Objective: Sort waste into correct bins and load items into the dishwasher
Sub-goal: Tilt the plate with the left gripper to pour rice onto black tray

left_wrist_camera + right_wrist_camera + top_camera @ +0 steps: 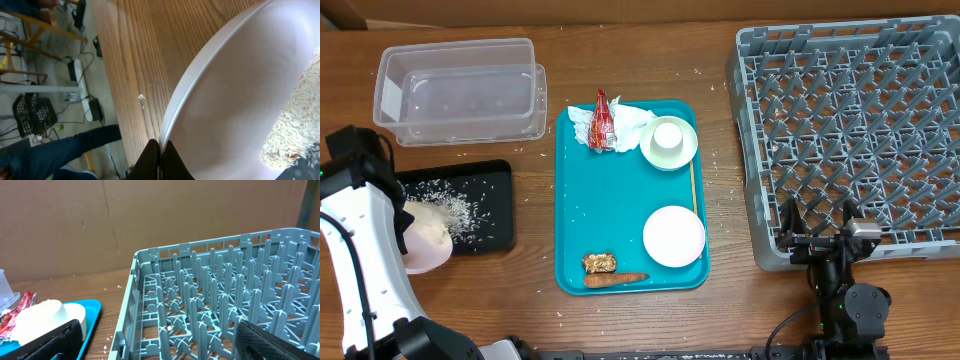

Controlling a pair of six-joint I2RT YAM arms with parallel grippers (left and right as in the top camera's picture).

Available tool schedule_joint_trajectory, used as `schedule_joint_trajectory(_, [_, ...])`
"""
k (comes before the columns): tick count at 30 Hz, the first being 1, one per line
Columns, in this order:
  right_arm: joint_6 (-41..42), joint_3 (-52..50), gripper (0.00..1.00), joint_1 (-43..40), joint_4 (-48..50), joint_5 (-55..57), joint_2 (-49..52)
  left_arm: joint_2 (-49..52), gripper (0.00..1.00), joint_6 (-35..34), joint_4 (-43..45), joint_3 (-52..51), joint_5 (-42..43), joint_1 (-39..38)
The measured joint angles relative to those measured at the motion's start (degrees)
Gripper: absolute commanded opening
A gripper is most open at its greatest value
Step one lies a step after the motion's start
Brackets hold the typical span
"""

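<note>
My left gripper (160,150) is shut on the rim of a white bowl (240,90). In the overhead view the bowl (425,240) is tilted at the edge of a black tray (498,228), where rice (450,205) lies spilled. Rice (295,120) also shows at the bowl's mouth. A teal tray (610,210) holds a red wrapper (602,122), crumpled tissue (632,120), a white cup (667,137), a chopstick (693,185), a white bowl (673,236), a brown food piece (599,262) and a carrot (615,280). My right gripper (817,237) is open and empty at the front left corner of the grey dish rack (745,150).
A clear plastic container (460,90) stands at the back left, behind the black tray. The dish rack (135,280) fills the right wrist view, with the teal tray's corner (92,307) to its left. Rice grains are scattered on the wooden table (720,70).
</note>
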Motion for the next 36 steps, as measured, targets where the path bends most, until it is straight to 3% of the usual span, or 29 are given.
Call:
schedule_joint_trajectory(13, [0.02,0.0,1.0,0.0,0.0,0.02,0.0,0.0,0.04,0.76,4.26,0.0,-5.73,-2.01])
schedule_joint_trajectory(30, [0.02,0.0,1.0,0.0,0.0,0.02,0.0,0.0,0.04,9.35,10.08,0.0,-13.57,-6.38])
schedule_joint_trajectory(36, [0.0,0.0,1.0,0.0,0.0,0.02,0.0,0.0,0.04,15.43,14.73,0.0,-14.29,-7.04])
